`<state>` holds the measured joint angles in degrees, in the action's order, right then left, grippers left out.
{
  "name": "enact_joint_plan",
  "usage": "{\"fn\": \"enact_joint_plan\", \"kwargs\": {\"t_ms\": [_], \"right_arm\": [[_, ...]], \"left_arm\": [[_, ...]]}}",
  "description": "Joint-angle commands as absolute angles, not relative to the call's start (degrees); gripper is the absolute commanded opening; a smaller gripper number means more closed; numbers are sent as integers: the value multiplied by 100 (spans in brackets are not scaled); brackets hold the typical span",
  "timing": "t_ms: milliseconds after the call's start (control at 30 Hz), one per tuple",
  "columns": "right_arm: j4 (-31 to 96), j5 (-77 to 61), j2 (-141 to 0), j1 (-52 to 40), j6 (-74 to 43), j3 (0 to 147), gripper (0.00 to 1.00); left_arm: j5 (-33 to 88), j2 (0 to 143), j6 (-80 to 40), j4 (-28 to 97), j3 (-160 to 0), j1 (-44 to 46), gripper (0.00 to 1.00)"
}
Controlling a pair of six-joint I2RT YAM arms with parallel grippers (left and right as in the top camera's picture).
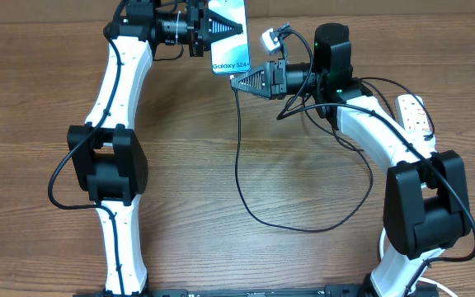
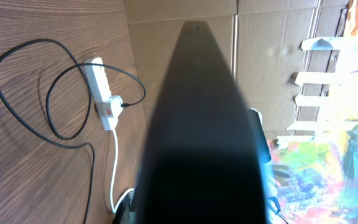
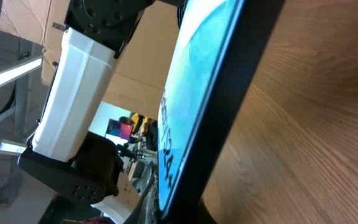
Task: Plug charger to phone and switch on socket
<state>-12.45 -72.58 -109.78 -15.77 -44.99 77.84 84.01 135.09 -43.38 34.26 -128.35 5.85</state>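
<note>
Two end effectors, both clenched. The left end effector (image 1: pixel 231 30) clamps the phone (image 1: pixel 229 56) at the far side of the desk (image 1: pixel 39 206), screen up, probably to steady it for plugging. The right end effector (image 1: pixel 242 81) pinches the charger (image 1: pixel 239 165) near its tip, just beside the phone's near end; the plug itself is hidden. The socket (image 1: pixel 415 114) lies far right. Wood-grain top, cardboard (image 2: pixel 272 43) behind.
</note>
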Motion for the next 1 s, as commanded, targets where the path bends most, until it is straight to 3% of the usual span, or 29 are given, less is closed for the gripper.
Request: {"fn": "enact_joint_plan", "kwargs": {"t_ms": [0, 233, 467, 667, 967], "right_arm": [[-1374, -7122, -10790, -1553, -4550, 7915, 4], [-1535, -7050, -10790, -1553, -4801, 7915, 11], [-1535, -6764, -10790, -1553, -4810, 7915, 4], [-1605, -6755, -10790, -1553, -4856, 7915, 7], [-1623, -6311, -10790, -1553, -5717, 7915, 4]], "left_arm": [[8689, 13415, -4386, 3411, -12954, 569, 4], [8683, 13415, -4375, 3409, -12954, 569, 4], [8689, 13415, -4372, 3450, -12954, 589, 4], [8656, 13415, -4370, 3448, -12954, 620, 4], [8532, 13415, -4283, 3441, -12954, 672, 4]]}}
